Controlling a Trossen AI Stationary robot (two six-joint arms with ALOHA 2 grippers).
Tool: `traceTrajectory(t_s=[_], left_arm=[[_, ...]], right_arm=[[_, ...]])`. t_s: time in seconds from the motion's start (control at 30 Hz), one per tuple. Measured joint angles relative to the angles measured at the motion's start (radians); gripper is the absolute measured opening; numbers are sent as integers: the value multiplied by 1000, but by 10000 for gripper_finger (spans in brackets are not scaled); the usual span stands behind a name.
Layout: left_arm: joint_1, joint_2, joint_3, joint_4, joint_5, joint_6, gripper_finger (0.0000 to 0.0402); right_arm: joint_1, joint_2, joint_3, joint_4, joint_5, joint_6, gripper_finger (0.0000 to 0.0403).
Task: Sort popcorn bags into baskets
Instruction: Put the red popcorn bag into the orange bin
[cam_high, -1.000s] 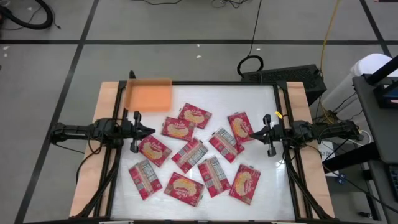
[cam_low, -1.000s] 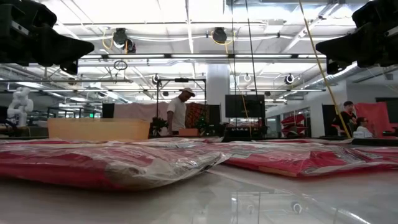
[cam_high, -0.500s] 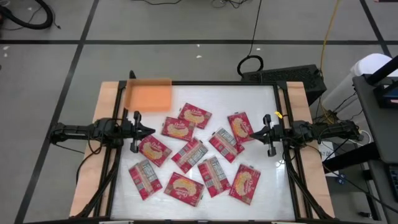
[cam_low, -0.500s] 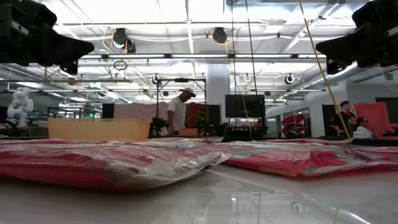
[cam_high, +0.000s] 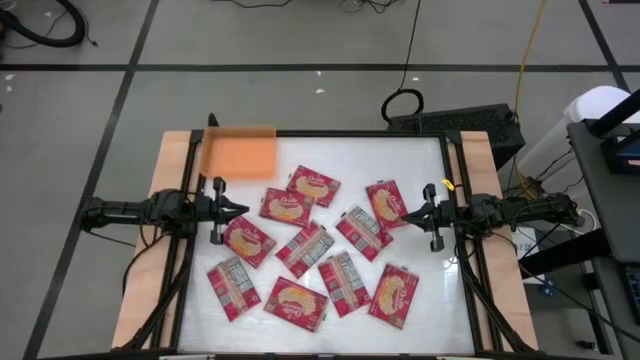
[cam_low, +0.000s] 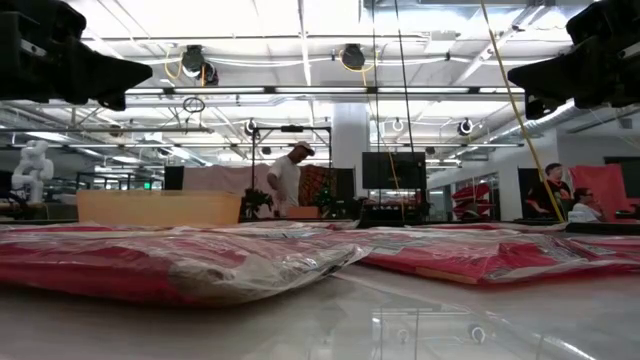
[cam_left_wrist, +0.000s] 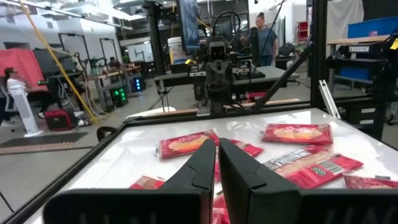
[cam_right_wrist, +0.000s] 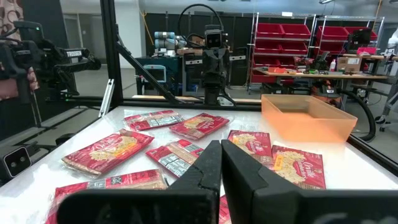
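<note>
Several flat red popcorn bags (cam_high: 305, 248) lie scattered flat on the white table, none of them in the orange basket (cam_high: 239, 152), which stands at the far left corner and also shows in the right wrist view (cam_right_wrist: 309, 115). My left gripper (cam_high: 243, 211) hovers shut at the table's left side, above the table and beside a bag (cam_high: 248, 240). My right gripper (cam_high: 402, 221) hovers shut at the right side, near a bag (cam_high: 385, 203). Both are empty.
Light wooden boards (cam_high: 175, 170) flank the table's left and right sides. A black frame (cam_high: 360, 134) runs around the table. People (cam_low: 287, 180) stand in the room beyond. Bare table surface lies along the near edge (cam_high: 330, 335) and far right (cam_high: 400, 160).
</note>
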Motion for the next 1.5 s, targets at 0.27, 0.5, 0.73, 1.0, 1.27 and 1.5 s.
traceTrajectory(t_s=[0.27, 0.5, 0.73, 1.0, 1.27, 1.5], left_arm=[[0, 0, 0, 0, 0, -194, 26], [0, 0, 0, 0, 0, -302, 26], [0, 0, 0, 164, -18, -352, 26], [1, 54, 142, 169, 9, -325, 26], [1, 312, 562, -166, 9, -269, 26], [0, 527, 916, -475, 10, -243, 26]], right_arm=[[0, 0, 0, 0, 0, 0, 6], [0, 0, 0, 0, 0, 0, 6], [0, 0, 0, 0, 0, 0, 6], [0, 0, 0, 8, 0, 0, 6], [0, 0, 0, 102, 1, 0, 6], [-1, 0, 0, 150, 33, 84, 6]])
